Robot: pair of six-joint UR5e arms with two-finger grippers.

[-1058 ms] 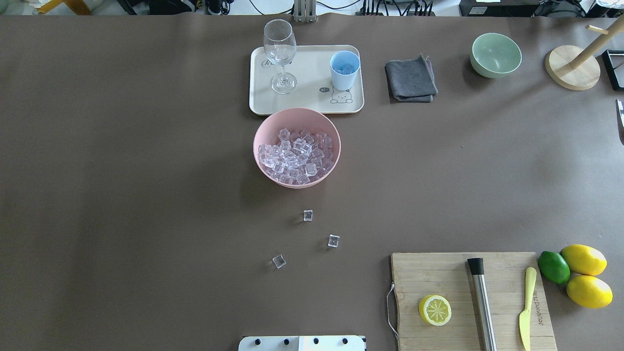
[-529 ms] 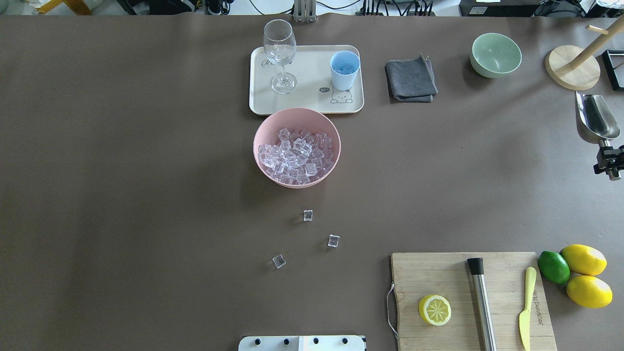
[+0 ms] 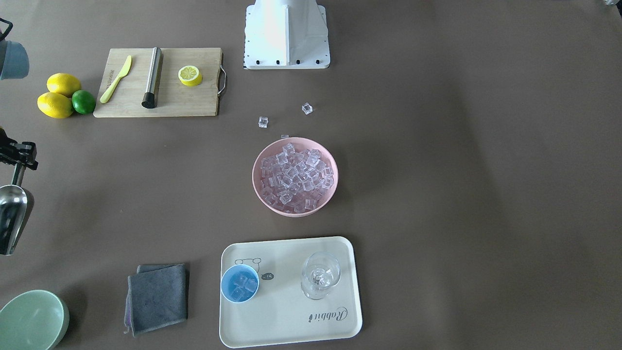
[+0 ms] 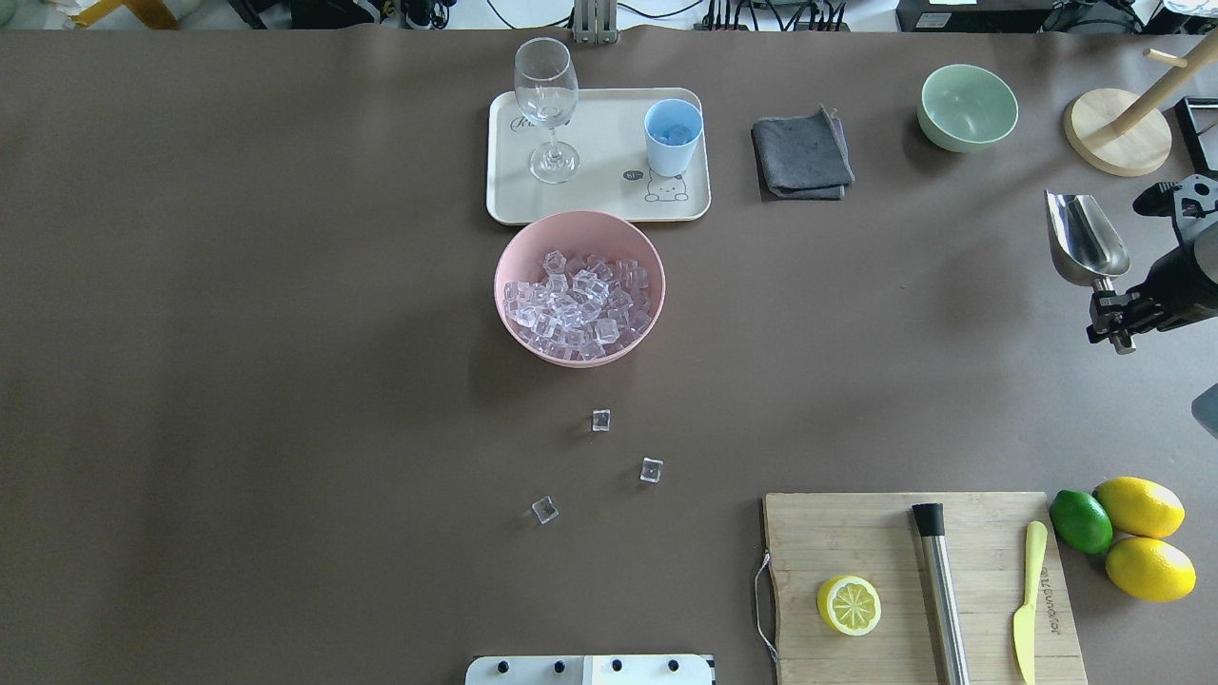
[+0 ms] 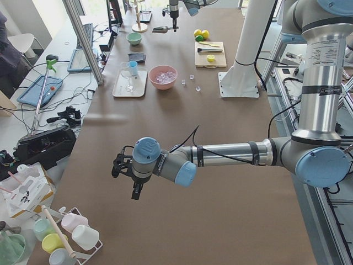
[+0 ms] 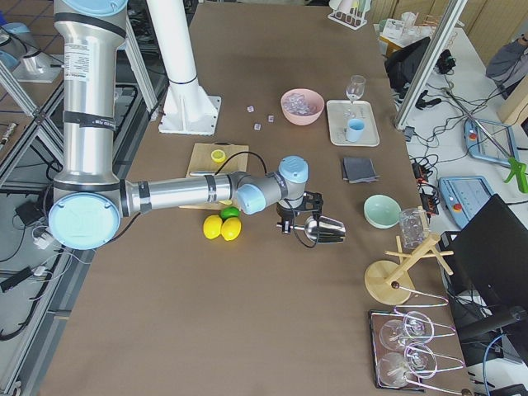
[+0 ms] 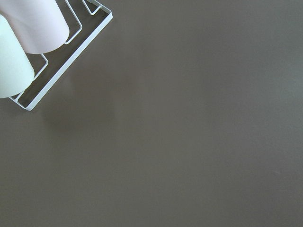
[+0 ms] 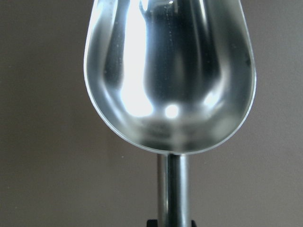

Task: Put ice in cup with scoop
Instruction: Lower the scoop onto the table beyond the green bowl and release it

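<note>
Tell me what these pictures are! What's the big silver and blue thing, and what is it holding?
It's a robot with two arms, filmed by cameras above, opposite, at both table ends and on each wrist. Its right gripper holds an empty steel scoop above the brown table. The left gripper hangs over the table's other end. A pink bowl holds ice cubes; three loose cubes lie nearby. The light-blue cup, some ice inside, stands on a cream tray.

Four exterior views sharing one table (image 4: 285, 381)
</note>
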